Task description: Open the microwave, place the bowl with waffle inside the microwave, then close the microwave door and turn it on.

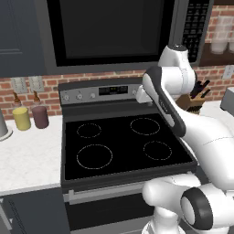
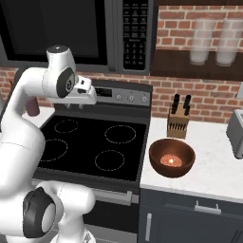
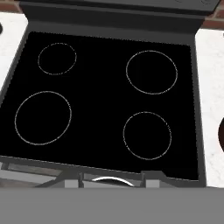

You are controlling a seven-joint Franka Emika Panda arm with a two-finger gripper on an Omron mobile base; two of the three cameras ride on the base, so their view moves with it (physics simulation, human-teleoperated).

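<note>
Reddish-brown bowl [image 2: 172, 158] — deep, round; tan waffle [image 2: 172, 160] inside; claw's gap cannot be told.

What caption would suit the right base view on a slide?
White arm poised over the stove, microwave shut, bowl with waffle waiting on the counter.

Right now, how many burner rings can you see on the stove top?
4 on the stove top: back left, back right, front left, which looks the largest, and front right. All four are bare, and none looks hidden in the hand view.
</note>
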